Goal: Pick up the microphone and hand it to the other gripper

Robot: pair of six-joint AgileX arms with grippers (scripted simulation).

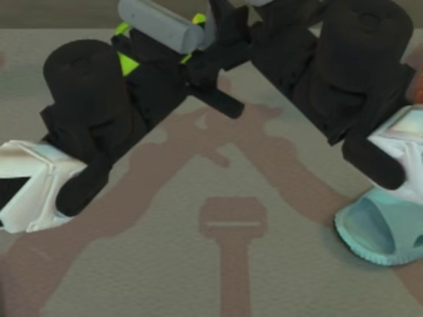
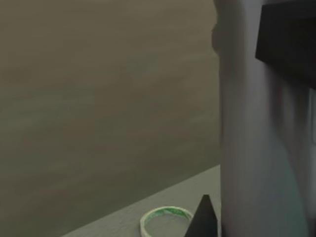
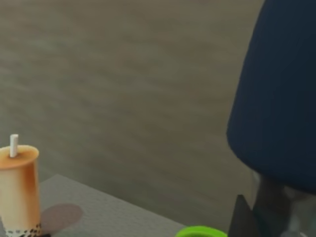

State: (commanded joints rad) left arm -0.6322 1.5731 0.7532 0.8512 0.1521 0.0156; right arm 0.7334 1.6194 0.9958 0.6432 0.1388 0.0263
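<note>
Top view shows both arms raised high and meeting near the far edge of the surface, so the step in hand looks like the handover itself, not the pick. The left tool and the right tool sit close together there, with the microphone between them — only its pale grey handle is plain from above, lying slantwise above the black fingers.

Which tool has hold of it I cannot tell from above; the fingers of both are lost in a black mass. Left wrist view has the grey handle filling its side close up, beside a dark finger, which suggests the left tool is at the handle. Right wrist view has the dark navy head very near, its grey neck below, and a dark fingertip just beside. How far either tool is open is not shown.

As a judgement, the next move calls for one tool to close firmly on the handle before the other lets go — release too soon and the mic drops to the surface.

Head is rounded, matt navy; handle is slim, smooth, metallic grey, likely slippery.
</note>
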